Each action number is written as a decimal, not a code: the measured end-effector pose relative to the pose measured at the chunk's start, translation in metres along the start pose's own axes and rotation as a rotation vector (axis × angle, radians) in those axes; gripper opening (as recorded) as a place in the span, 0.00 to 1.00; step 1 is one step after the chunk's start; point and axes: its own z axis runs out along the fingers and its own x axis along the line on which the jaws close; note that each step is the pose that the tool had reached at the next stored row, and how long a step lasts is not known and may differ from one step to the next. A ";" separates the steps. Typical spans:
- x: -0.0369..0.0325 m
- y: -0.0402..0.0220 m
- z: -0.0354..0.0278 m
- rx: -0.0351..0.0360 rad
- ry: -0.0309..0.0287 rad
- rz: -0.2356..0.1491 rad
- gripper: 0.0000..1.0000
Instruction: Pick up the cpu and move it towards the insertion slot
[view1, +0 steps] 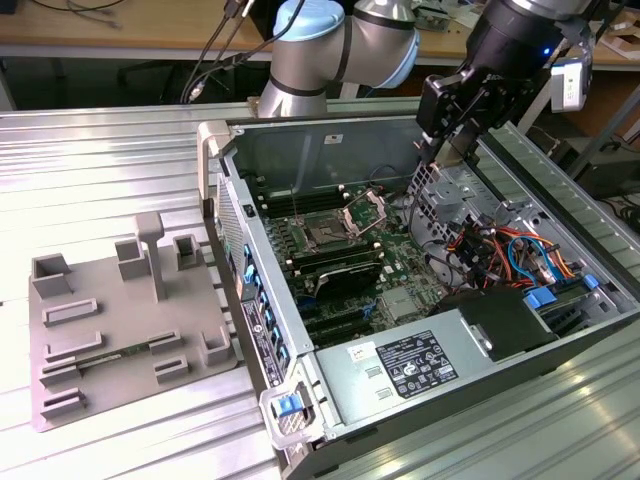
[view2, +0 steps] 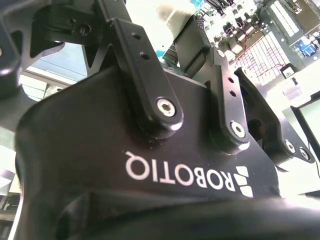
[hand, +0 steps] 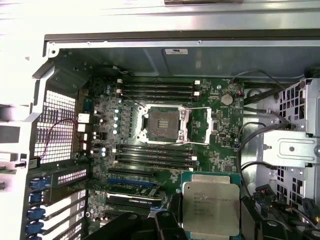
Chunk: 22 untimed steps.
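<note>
From my station I see the gripper (view1: 452, 152) hanging over the open computer case (view1: 222, 140), above its perforated metal cage (view1: 447, 195) at the side of the motherboard (view1: 400, 260). The pincer is about half open on the cpu (view1: 455, 148), which shows in the exterior view as a small tan sliver pinched between the fingertips and clear of everything under it. In the first wrist view the cpu (hand: 210, 207) sits close to the lens with its silvery top facing the camera, and dark parts of the fingers (hand: 162, 225) stand just beside it.

The insertion slot (view1: 325, 236) lies lower than the pincer and well apart from it, off toward the exterior view's left. Its hinged bracket (view1: 366, 210) stands up open on the side nearer the pincer. In the first wrist view the insertion slot (hand: 161, 123) shows its dark square bare inside the shiny frame, with long black memory slots (hand: 156, 154) between it and the held chip and another row (hand: 157, 89) on its far side.

The grey tray (view1: 130, 320) rests on the ribbed metal table (view1: 100, 160) outside the case, far from the pincer, past the socket
</note>
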 end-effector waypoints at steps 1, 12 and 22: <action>-0.0008 0.0000 0.0000 0.0000 0.0000 0.000 0.55; -0.0114 -0.0007 0.0000 0.0000 0.0000 0.000 0.55; -0.0194 -0.0012 -0.0001 0.0000 0.0000 0.000 0.55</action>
